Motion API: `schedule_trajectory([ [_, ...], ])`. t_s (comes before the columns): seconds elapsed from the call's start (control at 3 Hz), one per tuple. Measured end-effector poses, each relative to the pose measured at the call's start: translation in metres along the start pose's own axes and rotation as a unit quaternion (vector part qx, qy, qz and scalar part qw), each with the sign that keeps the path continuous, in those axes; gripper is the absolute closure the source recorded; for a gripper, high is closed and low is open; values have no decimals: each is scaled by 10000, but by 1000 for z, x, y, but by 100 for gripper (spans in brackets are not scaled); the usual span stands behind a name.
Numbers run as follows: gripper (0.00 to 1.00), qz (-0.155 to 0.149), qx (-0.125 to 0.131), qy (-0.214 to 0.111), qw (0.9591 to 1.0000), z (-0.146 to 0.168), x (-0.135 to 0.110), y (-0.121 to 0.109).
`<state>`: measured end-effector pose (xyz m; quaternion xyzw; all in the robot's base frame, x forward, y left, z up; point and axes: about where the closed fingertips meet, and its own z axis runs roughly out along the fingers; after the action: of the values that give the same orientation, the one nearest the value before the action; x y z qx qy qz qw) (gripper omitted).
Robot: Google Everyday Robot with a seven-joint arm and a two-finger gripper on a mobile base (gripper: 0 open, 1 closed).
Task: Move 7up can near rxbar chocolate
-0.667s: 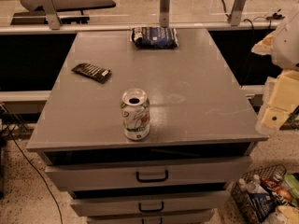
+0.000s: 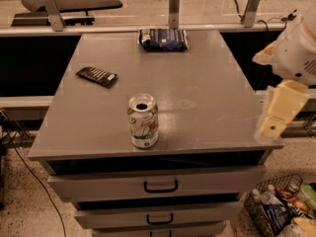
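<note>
The 7up can [image 2: 143, 121] stands upright near the front edge of the grey table [image 2: 207, 83], white and green with a silver top. The rxbar chocolate [image 2: 97, 76], a thin dark bar with pale lettering, lies flat at the table's left side, behind and left of the can. My gripper [image 2: 271, 125] hangs at the table's right front corner, well to the right of the can and touching nothing. Its pale body points down and the white arm [image 2: 296, 53] rises above it.
A puffy dark blue bag [image 2: 163, 39] lies at the table's back edge. Drawers with black handles [image 2: 160, 185] sit below the tabletop. A wire basket of bottles [image 2: 279, 211] stands on the floor at the lower right. A rail with metal posts [image 2: 174, 6] runs behind the table.
My gripper has moved a little to the left, toward the table's right front corner. The can, bar and bag have not moved.
</note>
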<state>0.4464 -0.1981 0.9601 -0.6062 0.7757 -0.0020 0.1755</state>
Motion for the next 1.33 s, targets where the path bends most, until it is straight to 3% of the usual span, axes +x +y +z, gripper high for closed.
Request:
schedule_trajectory([
  [0.33, 0, -54, -530, -827, 9951, 61, -54, 6],
  [0.67, 0, -137, -1023, -1833, 9776, 109, -119, 14],
  [1.0, 0, -152, -1371, -2674, 9537, 135, -166, 20],
  [1.33, 0, -39, -1675, -3153, 9341, 149, -186, 26],
])
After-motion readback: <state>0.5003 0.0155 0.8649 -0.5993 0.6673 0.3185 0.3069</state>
